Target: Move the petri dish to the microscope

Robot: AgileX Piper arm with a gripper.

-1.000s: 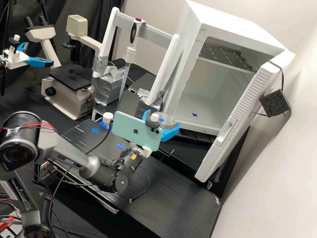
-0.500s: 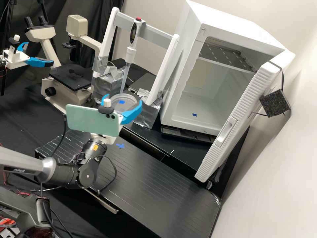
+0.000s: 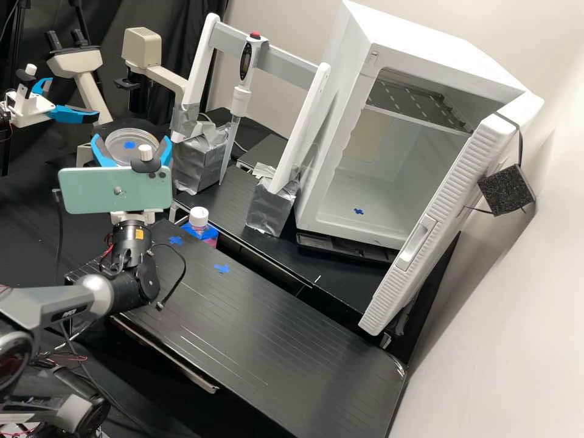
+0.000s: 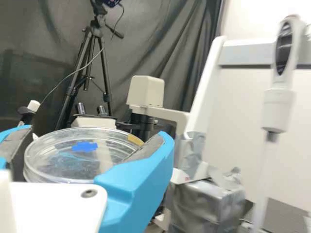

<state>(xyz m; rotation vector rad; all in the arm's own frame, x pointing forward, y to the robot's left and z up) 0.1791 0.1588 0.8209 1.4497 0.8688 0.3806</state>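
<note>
Open gap between the black stage (image 3: 162, 129) and the overhanging lamp head (image 3: 141, 45) of the microscope (image 3: 92, 96), taped block (image 3: 201, 163) obstructing one flank, upright pipette (image 3: 241, 101) beyond, open air between it and the post (image 3: 306, 121) beside the white cabinet (image 3: 426, 45)

The high view looks forward and down at a middling slant from off the arm (image 3: 61, 304), far enough back to take in the desk (image 3: 274, 328), the microscope (image 3: 142, 47) at the far left and the open white cabinet (image 3: 426, 39) on the right; the wrist view looks from close behind the end effector (image 3: 131, 146), roughly level, toward the microscope and the dark curtain (image 4: 160, 34) beyond; both views share the end effector, petri dish (image 4: 63, 162), microscope, curtain and upright pipette (image 3: 241, 100)
</note>
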